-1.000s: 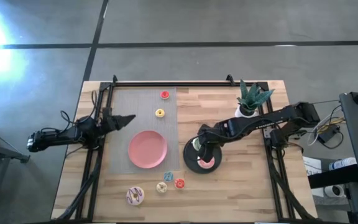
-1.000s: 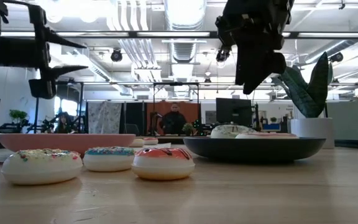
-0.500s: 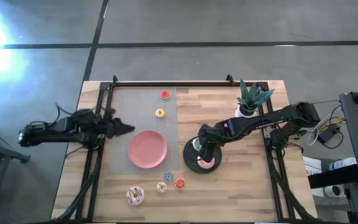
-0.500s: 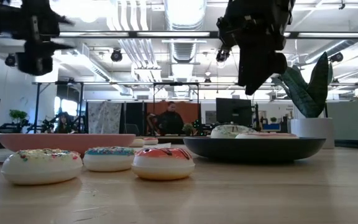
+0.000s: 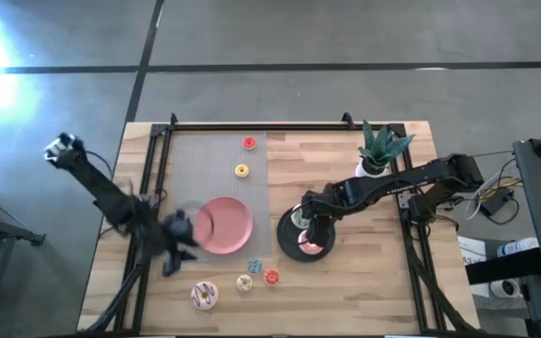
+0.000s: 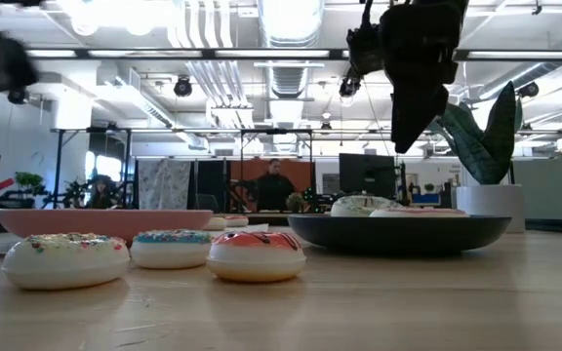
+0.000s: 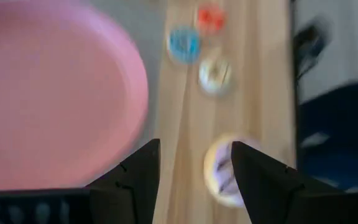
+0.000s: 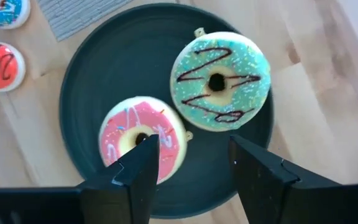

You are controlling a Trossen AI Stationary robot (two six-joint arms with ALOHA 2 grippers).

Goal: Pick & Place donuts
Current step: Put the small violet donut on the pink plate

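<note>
Over black plate (image 8: 86, 74), right gripper (image 8: 188, 163) open and empty above pink donut (image 8: 143, 138), green donut (image 8: 220, 81), overhead hidden.

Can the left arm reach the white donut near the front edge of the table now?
Probably yes: the left gripper is open, the white donut lies just ahead of its fingers, and nothing stands between them.

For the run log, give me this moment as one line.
left gripper open, nearing white donut beside pink plate | right gripper open above black plate | pink donut, green donut on it
</note>
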